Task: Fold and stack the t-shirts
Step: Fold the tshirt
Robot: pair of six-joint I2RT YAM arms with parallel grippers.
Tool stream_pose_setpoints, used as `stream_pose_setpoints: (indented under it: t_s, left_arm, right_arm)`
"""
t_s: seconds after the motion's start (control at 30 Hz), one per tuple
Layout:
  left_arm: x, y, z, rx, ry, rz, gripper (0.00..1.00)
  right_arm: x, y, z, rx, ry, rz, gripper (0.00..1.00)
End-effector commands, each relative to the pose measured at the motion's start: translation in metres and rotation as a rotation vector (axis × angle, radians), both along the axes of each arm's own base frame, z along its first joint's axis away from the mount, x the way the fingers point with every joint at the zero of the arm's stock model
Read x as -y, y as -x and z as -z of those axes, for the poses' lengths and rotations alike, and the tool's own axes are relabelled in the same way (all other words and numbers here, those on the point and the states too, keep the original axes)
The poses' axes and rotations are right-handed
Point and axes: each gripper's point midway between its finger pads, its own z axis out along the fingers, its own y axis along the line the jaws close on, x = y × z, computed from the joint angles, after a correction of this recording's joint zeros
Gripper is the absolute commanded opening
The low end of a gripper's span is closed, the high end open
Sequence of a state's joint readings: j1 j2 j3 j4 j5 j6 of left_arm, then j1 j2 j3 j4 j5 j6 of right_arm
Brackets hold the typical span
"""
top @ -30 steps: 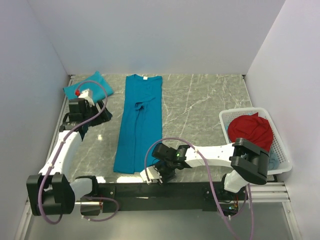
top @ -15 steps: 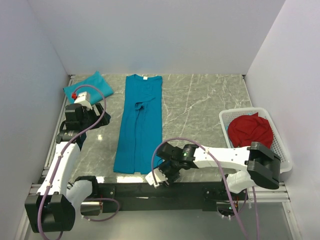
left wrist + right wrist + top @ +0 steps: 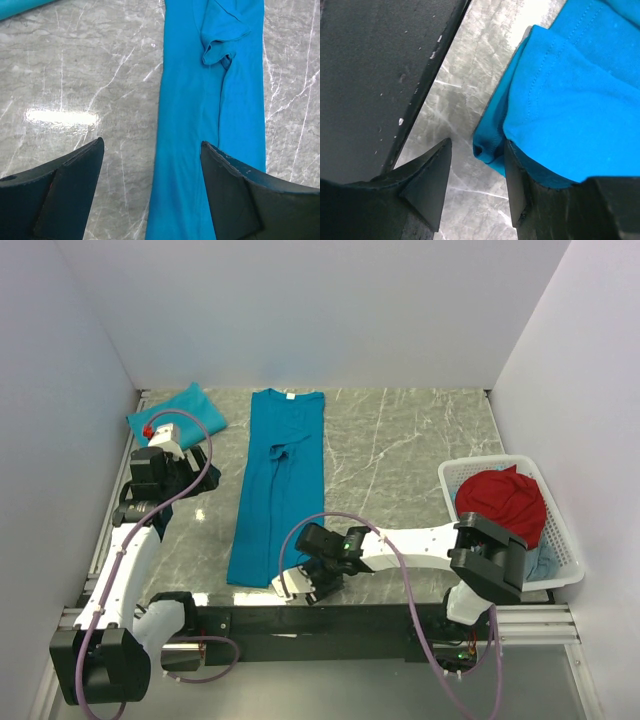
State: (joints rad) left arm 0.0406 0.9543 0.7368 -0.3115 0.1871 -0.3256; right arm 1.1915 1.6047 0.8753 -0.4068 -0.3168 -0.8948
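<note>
We set the right pincer (image 3: 476, 145) open astride the near hem corner of the long t-shirt (image 3: 277, 490), which spans far to near tabletop edge, apparently to lift a fold. The left pincer (image 3: 151, 145) hovers open over bare table to its left.

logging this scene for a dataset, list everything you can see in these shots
long t-shirt: one, teal-blue, folded into a strip, table centre-left
folded t-shirt: one, teal-blue, far left corner
basket: one, white, right side of table
cloth: one, red, heaped in the basket
table: one, grey marble
left arm: one, white and black, jaws open over the table beside the strip
right arm: one, white and black, jaws open around the strip's near corner
</note>
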Motion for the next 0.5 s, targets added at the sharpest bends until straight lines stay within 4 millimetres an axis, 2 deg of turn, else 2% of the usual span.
stream_pose_setpoints:
  t_s: [0.0,0.13,0.27,0.37,0.4,0.47]
  left_arm:
    - [0.002,-0.004,-0.010,0.054,-0.011,0.027,0.83]
    - [0.003,-0.004,-0.012,0.061,-0.009,0.034,0.83]
    - [0.004,-0.003,-0.014,0.070,-0.006,0.038,0.83]
    - [0.005,-0.004,-0.013,0.066,-0.002,0.043,0.83]
    - [0.006,-0.004,-0.013,0.066,0.001,0.050,0.83]
    - [0.007,-0.004,-0.012,0.060,0.004,0.052,0.82]
  right_arm:
    - [-0.004,0.004,-0.018,0.007,-0.050,-0.032,0.53]
    - [0.007,0.029,-0.033,-0.090,-0.030,-0.130,0.52]
    - [0.013,0.041,-0.054,-0.113,-0.036,-0.226,0.52]
    - [0.009,0.028,-0.049,-0.069,-0.023,-0.132,0.53]
    - [-0.002,0.019,-0.047,-0.038,-0.059,-0.102,0.53]
    - [-0.010,0.005,-0.040,-0.002,-0.055,-0.029,0.54]
